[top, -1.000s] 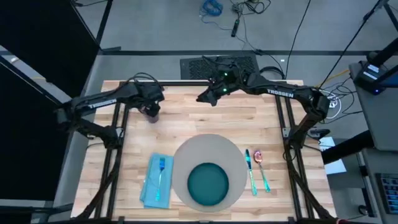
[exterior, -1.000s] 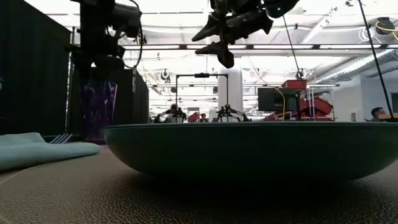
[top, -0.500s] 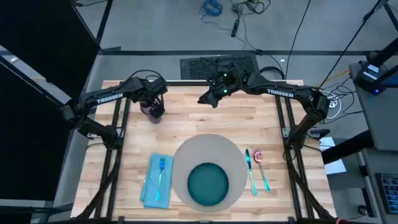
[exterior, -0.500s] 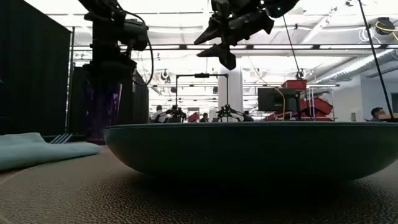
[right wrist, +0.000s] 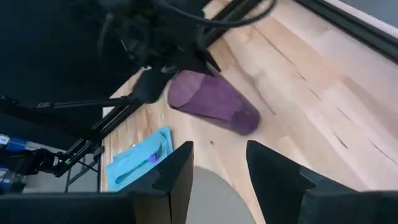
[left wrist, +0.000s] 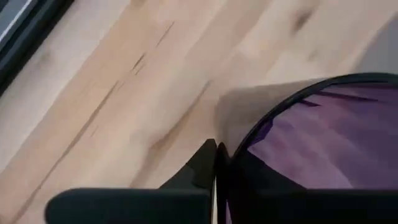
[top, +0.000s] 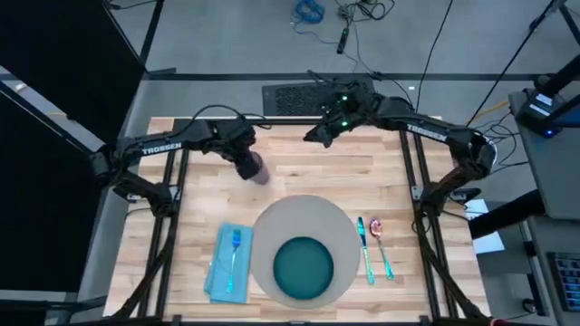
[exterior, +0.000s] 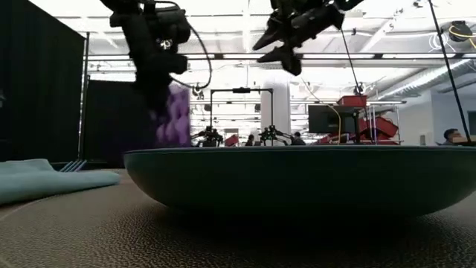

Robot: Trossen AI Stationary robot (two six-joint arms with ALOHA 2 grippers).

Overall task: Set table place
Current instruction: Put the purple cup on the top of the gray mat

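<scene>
High view: the left pincer point(top: 245, 161) grips a translucent purple plastic cup point(top: 256, 169) by its rim, tilted above the light butcher-block wooden surface point(top: 290, 172), just beyond the large round grey placemat point(top: 272, 226). On that placemat sits a dark teal round plate point(top: 304, 268). Farther beyond it, the right pincer point(top: 319, 136) hovers with fingers apart.

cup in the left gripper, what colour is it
Translucent purple cup, held by the left gripper; clearest in the right wrist view.

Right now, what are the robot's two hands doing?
Left gripper: shut on the purple cup.
Right gripper: open, holding nothing, above the table's far edge.
</scene>
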